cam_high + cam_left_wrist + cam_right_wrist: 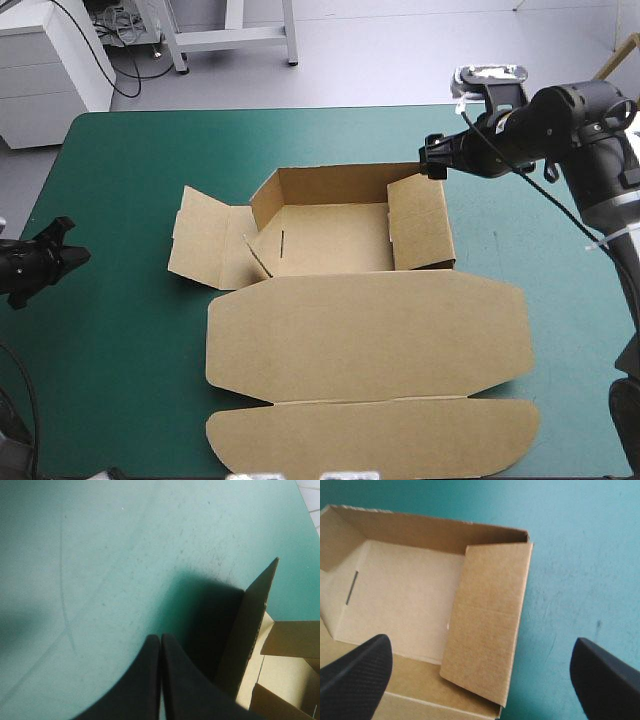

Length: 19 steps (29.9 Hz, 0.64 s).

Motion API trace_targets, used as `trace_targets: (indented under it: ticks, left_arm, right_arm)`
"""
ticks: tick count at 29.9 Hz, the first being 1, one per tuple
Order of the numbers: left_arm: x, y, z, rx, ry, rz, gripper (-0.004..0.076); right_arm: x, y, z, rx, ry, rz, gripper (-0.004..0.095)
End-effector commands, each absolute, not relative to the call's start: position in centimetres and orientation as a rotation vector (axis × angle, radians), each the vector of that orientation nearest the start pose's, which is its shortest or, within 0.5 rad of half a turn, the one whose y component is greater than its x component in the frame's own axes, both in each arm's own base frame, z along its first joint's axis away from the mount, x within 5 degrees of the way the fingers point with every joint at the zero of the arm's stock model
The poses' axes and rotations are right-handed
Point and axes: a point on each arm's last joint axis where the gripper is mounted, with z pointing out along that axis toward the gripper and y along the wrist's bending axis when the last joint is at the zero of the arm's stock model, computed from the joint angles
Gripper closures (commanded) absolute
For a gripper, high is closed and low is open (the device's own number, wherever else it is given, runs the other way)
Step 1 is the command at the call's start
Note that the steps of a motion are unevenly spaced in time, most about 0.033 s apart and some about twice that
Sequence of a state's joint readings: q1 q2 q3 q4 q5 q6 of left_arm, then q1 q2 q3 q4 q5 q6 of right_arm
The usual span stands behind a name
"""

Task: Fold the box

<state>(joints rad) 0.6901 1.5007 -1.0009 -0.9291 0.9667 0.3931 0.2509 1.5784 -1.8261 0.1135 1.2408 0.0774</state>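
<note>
The brown box (360, 330) lies mid-table as a partly raised tray. Its back wall (330, 182) stands up, and the right side wall (420, 225) is upright and leans inward over the floor. The left side flap (205, 240) leans outward, partly raised, over the cover, and the lid (370, 430) is spread flat toward the front edge. My right gripper (433, 160) hovers open over the back right corner, with the right wall (487, 620) under it and nothing held. Left of the flap's edge (252, 625), my left gripper (62, 250) is shut near the table's left edge.
Teal-green cover (120, 180) stretches between the left gripper and the box's left flap. A wider strip of cover (560, 330) lies right of the box, under the right arm. The lid's end flap reaches close to the table's front edge.
</note>
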Motion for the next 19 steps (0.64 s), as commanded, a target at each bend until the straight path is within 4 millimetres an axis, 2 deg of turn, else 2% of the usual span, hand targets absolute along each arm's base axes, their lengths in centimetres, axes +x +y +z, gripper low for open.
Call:
trace_targets:
  ticks: [1, 14, 19]
  left_arm:
    - [25.9, 13.2, 28.6, -0.903, 2.201, -0.798, 0.0734]
    - [25.9, 13.3, 28.6, -0.908, 2.196, -0.789, 0.0734]
    - [25.9, 13.3, 28.6, -0.908, 2.196, -0.789, 0.0734]
  right_arm:
    - [31.4, 9.0, 42.8, -0.217, 2.444, 0.272, 0.0017]
    - [37.8, 10.5, 32.9, -0.201, 2.674, 0.223, 0.0017]
    - [38.8, 10.8, 30.1, -0.205, 2.768, 0.209, 0.0017]
